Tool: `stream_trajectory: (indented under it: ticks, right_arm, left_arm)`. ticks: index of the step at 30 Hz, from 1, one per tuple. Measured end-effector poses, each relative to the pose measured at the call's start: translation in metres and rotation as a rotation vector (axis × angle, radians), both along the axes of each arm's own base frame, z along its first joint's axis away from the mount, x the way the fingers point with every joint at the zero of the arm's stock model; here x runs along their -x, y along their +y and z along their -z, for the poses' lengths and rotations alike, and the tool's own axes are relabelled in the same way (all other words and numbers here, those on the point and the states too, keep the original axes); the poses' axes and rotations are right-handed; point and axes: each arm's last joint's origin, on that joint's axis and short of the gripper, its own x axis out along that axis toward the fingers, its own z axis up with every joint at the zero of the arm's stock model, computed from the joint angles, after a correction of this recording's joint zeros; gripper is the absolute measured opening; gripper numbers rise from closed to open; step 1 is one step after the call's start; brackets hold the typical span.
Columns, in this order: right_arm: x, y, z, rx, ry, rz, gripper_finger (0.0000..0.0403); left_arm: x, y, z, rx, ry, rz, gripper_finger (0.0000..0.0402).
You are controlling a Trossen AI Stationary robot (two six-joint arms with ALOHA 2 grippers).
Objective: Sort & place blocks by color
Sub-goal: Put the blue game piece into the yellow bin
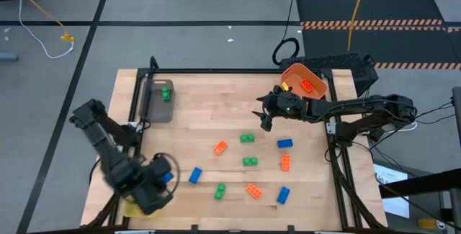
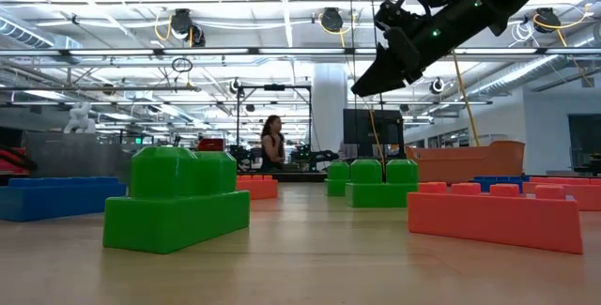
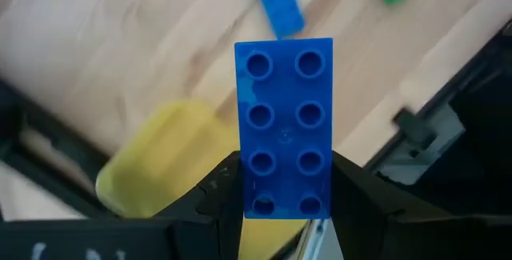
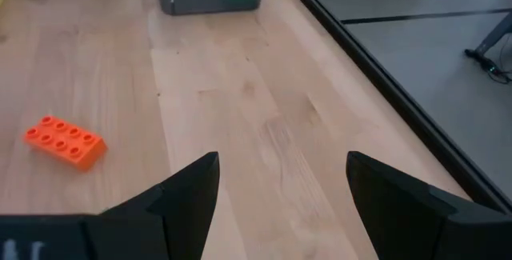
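Left pincer pinches a blue block by its lower end, the block standing up between the two fingers, above the near-left corner of the bench. Just under it lies the yellow bin, at the edge of the bench.

Right pincer hangs in the air with its fingers spread and nothing between them, beside the orange bin at the far-right corner. This bin has an orange block inside. The grey bin at the far-left side has a green block inside.

Other blocks lie loose on the bench, apart from each other: green ones near the middle and near the front, orange ones between them and at the right, blue ones at the right and one near the left pincer.

In the low view a person shows far behind the bench.
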Motion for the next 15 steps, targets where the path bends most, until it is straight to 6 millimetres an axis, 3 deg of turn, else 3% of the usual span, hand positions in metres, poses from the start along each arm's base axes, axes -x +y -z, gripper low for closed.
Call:
stream_trajectory:
  ticks: [9, 15]
  right_arm:
    - [-0.002, 0.000, -0.004, 0.008, -0.047, -0.001, 0.0263]
    - [-0.006, -0.001, -0.013, 0.027, -0.142, -0.002, 0.0263]
  left_arm:
    - [0.046, -0.025, 0.023, -0.035, 0.159, -0.160, 0.0142]
    - [0.055, -0.031, 0.050, -0.020, 0.256, -0.202, 0.0142]
